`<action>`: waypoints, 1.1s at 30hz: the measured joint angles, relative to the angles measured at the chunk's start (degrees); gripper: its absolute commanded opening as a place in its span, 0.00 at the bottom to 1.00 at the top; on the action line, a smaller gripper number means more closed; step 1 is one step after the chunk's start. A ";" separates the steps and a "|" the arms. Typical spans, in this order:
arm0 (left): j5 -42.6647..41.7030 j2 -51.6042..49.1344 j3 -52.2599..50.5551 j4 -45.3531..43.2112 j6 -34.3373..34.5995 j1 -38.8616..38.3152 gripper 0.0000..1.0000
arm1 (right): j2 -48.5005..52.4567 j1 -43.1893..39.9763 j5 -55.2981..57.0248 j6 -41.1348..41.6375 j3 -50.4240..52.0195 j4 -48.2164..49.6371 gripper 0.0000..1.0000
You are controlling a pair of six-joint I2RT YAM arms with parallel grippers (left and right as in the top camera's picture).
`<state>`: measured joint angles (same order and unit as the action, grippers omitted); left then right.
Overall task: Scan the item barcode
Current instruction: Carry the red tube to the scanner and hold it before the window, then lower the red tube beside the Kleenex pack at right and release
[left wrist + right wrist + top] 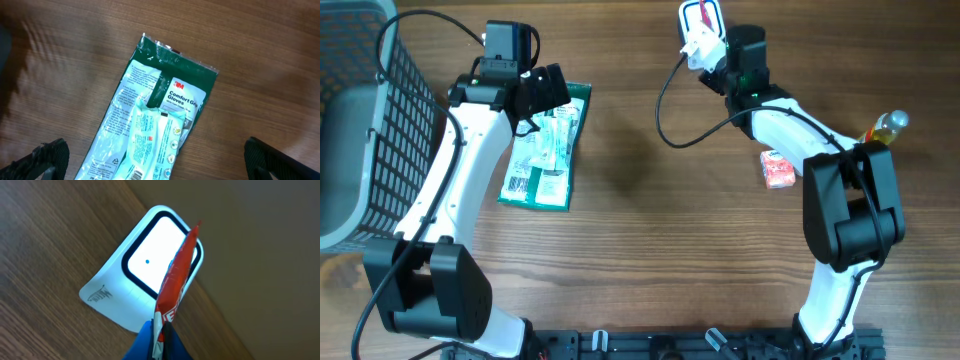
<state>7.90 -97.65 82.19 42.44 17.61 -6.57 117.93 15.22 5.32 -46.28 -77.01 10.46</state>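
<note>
**Operator:** Left pincer (542, 92) first, since it's hanging closest to its own lens. How is it sitting?

**Spotter:** You're holding its fingers wide apart, gripping nothing. It's hovering over the green glove packet (542, 155), which is lying flat on the bench (640, 250), to the right of the wire basket (360, 120).

**Operator:** And how far along is the scan getting?

**Spotter:** You're sitting mid-scan, I'd judge. Your right pincer (161, 337) is pinching together on the lower end of the red sachet (177, 275). You're presenting the sachet just in front of the white scanner (112, 292) and its lit window at the bench's far edge. The sachet is showing edge-on, so I'm not seeing whether its barcode is facing the glass. Getting a read is looking like what's left.

**Operator:** Anything further right?

**Spotter:** A small red-and-white pack (777, 170) and a bottle (885, 125) are sitting beside your right arm, untouched.
</note>
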 measured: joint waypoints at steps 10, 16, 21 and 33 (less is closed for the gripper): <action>0.00 0.00 0.00 0.00 0.00 0.00 1.00 | -0.02 0.00 -3.63 -5.51 0.00 -4.11 0.04; 0.02 0.00 0.00 0.02 0.00 0.00 1.00 | -2.03 0.00 -3.93 -5.70 0.00 -4.35 0.04; 0.00 0.00 0.00 0.07 0.00 0.00 1.00 | -16.50 0.00 -4.24 0.42 -0.07 -13.97 0.04; 0.00 0.00 0.00 0.00 0.00 -0.02 1.00 | -24.81 0.00 -4.96 54.29 4.85 -59.01 0.08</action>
<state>7.90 -97.65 82.19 42.44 17.61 -6.59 93.12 15.22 0.36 8.01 -72.16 -48.56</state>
